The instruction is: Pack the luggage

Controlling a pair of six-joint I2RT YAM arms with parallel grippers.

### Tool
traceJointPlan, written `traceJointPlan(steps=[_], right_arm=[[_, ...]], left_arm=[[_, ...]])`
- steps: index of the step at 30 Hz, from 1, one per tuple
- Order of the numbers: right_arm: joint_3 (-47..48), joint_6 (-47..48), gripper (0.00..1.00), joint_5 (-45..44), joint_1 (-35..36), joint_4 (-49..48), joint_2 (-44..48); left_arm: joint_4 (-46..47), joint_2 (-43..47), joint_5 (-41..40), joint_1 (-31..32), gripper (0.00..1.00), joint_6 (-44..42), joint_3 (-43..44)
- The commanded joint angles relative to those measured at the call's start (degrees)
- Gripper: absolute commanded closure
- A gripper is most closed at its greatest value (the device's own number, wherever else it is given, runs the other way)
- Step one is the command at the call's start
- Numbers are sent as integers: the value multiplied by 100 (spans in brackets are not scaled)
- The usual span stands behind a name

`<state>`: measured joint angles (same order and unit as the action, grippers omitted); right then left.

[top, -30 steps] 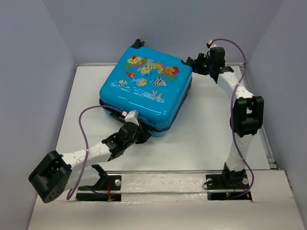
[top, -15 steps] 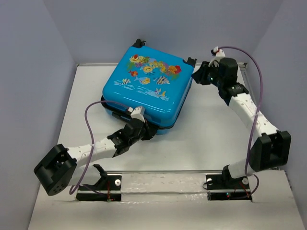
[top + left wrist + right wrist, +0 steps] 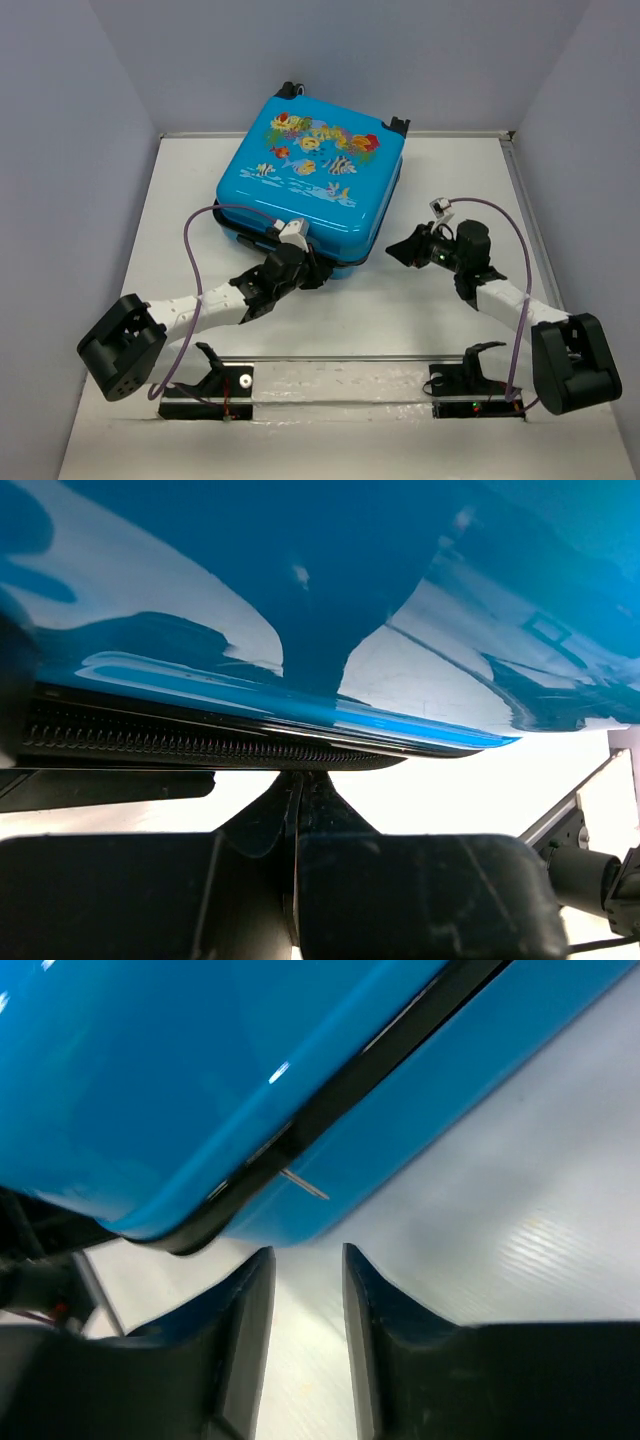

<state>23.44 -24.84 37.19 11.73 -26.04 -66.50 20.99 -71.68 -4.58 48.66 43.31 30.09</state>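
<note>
Two sets of jaws worked at the luggage [image 3: 310, 190], which lay flat, print up and lid down, on the far half of the table [image 3: 450, 180]. The left gripper [image 3: 296, 792] had its jaws pressed together under the near zip seam [image 3: 200, 742]; whether they pinched a pull I could not tell. The right gripper [image 3: 308, 1255] had its jaws slightly apart and empty, just off the near right corner. A hard tug could drag the case or slip off the zip. Open room lay right of the luggage.
</note>
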Motion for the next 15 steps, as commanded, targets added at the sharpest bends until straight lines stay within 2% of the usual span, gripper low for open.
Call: traceJointPlan(steps=[1, 7, 11, 15], right_arm=[[-77, 23, 41, 342, 40, -1517, -284], [327, 445, 41, 578, 93, -1728, -1196], [565, 647, 48, 974, 163, -1571, -1532], [670, 735, 48, 1159, 278, -1579, -1699]], left_arm=[[783, 207, -263, -32, 94, -95, 419], [766, 189, -175, -32, 94, -147, 428], [687, 242, -157, -32, 94, -200, 437], [643, 225, -149, -32, 94, -244, 472]])
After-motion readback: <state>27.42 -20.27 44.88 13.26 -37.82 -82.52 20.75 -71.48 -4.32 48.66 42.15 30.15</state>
